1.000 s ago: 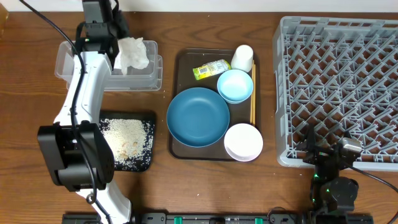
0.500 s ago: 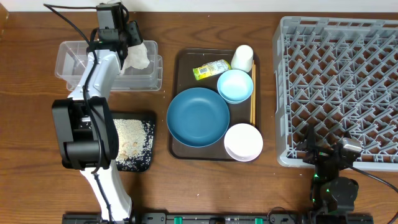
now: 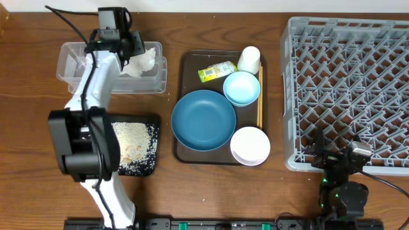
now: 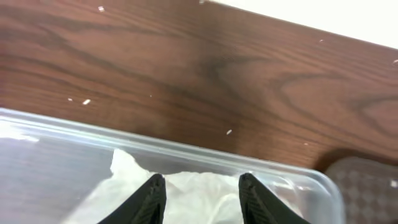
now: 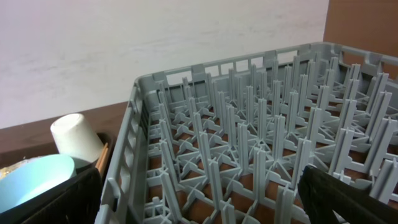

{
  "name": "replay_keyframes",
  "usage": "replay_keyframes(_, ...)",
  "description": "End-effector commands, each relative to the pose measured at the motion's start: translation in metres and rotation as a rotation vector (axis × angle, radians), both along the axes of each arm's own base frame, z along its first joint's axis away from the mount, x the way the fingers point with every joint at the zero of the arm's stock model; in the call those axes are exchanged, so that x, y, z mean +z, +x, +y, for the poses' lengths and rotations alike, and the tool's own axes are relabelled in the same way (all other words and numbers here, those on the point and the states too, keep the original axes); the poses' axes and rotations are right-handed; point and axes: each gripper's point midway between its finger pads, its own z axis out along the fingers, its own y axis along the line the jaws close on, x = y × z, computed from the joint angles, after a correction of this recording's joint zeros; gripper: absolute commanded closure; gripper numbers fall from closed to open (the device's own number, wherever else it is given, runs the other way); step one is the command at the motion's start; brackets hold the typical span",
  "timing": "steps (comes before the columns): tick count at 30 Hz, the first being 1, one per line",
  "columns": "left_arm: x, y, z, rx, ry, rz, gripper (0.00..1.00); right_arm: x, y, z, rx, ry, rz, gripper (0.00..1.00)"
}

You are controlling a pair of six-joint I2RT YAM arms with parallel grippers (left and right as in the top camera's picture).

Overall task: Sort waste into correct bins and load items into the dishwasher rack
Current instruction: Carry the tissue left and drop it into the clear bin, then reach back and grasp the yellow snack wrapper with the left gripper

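A crumpled white tissue hangs from my left gripper over the right end of the clear plastic bin. My left gripper holds it, part shut; in the left wrist view the tissue shows between and below the fingertips, and is pinched. On the brown tray sit a blue plate, light blue bowl, white bowl, white cup, green wrapper and chopsticks. My right gripper rests open at the near-left corner of the grey dish rack, holding nothing.
A black tray of food scraps lies in front of the clear bin. In the right wrist view the rack's upright tines fill the frame between my wide-set fingers, with the white cup and light blue bowl at left.
The left gripper has shifted slightly right and back over the bin, and the held tissue is now lower over the bin's right end. The right arm has not moved.
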Motion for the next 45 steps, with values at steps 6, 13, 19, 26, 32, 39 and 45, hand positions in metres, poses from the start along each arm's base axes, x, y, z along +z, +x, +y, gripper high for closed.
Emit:
replay_keyframes(6,0.048,-0.036,-0.002,0.003,-0.005,0.017,0.59,0.0,0.0,0.003,0.011,-0.007,-0.001,0.01)
replay_keyframes(13,0.027,-0.07,-0.012,-0.025,-0.049,0.179,0.6,0.0,0.0,0.003,0.011,-0.007,-0.001,0.01)
replay_keyframes(19,0.039,-0.07,-0.07,-0.266,-0.252,0.138,0.59,0.0,0.0,0.003,0.011,-0.007,-0.001,0.01)
replay_keyframes(26,0.045,-0.074,-0.143,-0.533,-0.25,0.088,0.54,0.0,0.0,0.003,0.011,-0.007,-0.001,0.01)
replay_keyframes(32,0.014,-0.061,-0.19,-0.612,-0.117,0.075,0.48,0.0,0.0,0.003,0.011,-0.007,-0.001,0.01)
replay_keyframes(39,-0.038,-0.043,-0.218,-0.656,0.036,0.072,0.43,0.0,0.0,0.003,0.011,-0.007,-0.001,0.01)
replay_keyframes(45,-0.07,-0.033,-0.22,-0.664,0.097,0.081,0.41,0.0,0.0,0.003,0.011,-0.007,-0.001,0.01)
